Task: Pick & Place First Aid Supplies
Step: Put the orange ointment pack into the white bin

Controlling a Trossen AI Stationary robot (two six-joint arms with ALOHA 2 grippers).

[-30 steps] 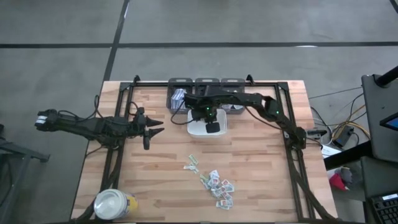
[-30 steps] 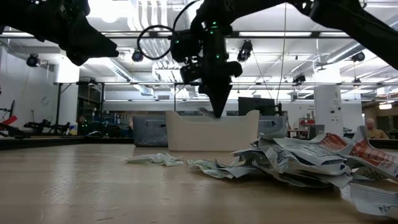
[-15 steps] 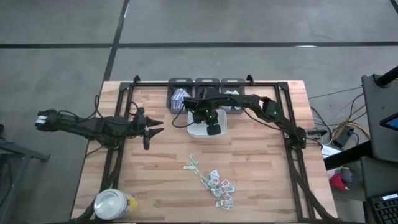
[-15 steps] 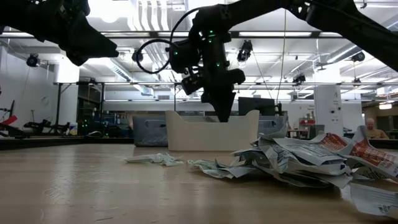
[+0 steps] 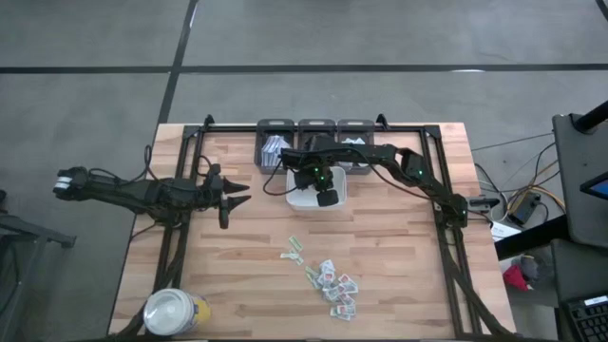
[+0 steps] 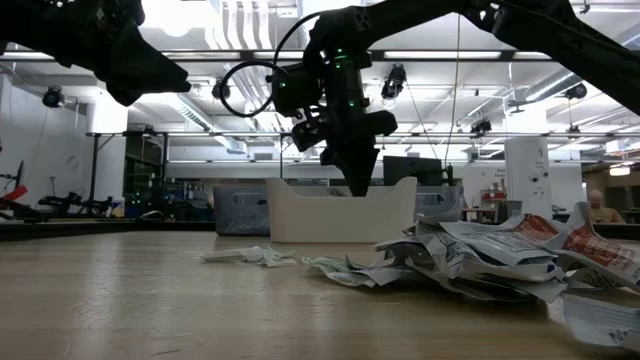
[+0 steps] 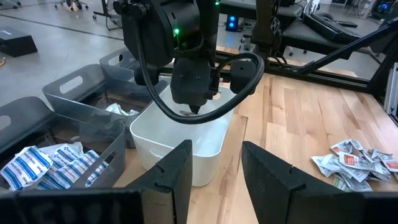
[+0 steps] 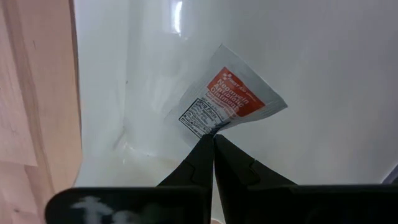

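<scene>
Red-and-white packet (image 8: 227, 103) pinched by one corner in my right jaws (image 8: 213, 138), hanging over the white tray (image 5: 302, 198), long axis toward two o'clock; my left jaws (image 5: 231, 195) wait parted, empty

A: What stands on the tabletop (image 5: 399, 275)?
B: A white tray (image 5: 302, 199) at the far middle. Just behind it, three grey bins (image 5: 314, 128) in a row along the far edge.
A: Anything near us?
B: A yellow jar (image 5: 174, 313) with a white lid, at the near left corner, well apart from the tray.
A: And round the edges?
B: A black frame (image 5: 313, 124) runs along the far side and down both sides. Cables (image 5: 518, 199) lie on the floor to the right.
</scene>
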